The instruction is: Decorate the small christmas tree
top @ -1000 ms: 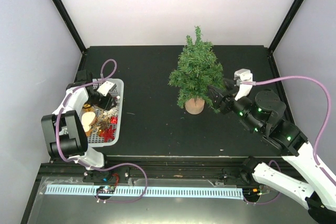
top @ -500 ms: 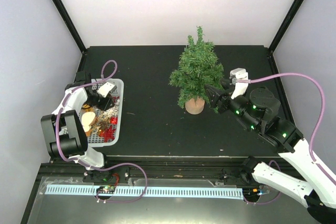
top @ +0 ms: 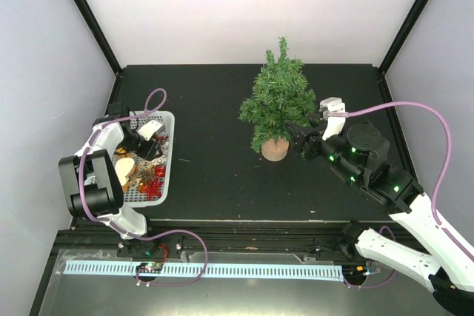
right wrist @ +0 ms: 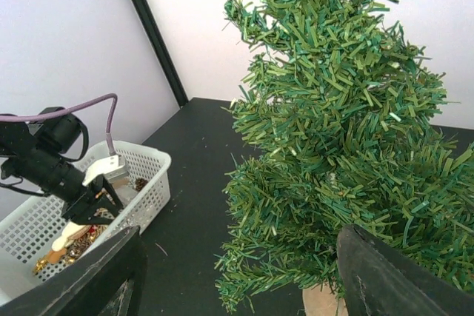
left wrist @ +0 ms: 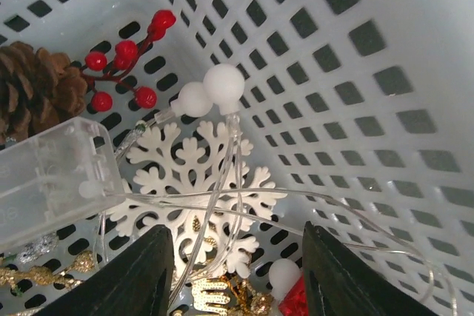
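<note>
The small christmas tree [top: 278, 101] stands upright on its tan stump [top: 275, 150] at the middle right of the black table, with bare green branches [right wrist: 341, 131]. My right gripper [top: 298, 138] is open, level with the lowest branches just right of the stump; its jaws stand wide on either side of the tree's bottom [right wrist: 237, 279]. My left gripper [top: 141, 144] is down inside the white basket [top: 171, 149]. It is open over a white snowflake [left wrist: 194, 175] and thin clear wires of a light string [left wrist: 211, 90], and grips nothing [left wrist: 237, 271].
The basket wall [left wrist: 355, 72] rises close on the right of the left gripper. Inside lie a clear battery box [left wrist: 52, 179], a pine cone [left wrist: 33, 94], red berries [left wrist: 126, 61], gold trinkets and red stars [top: 152, 186]. Black frame posts stand at the back corners.
My right gripper has moved left, closer to the tree's lower branches. My left gripper has shifted a little inside the basket and stands open as before.
</note>
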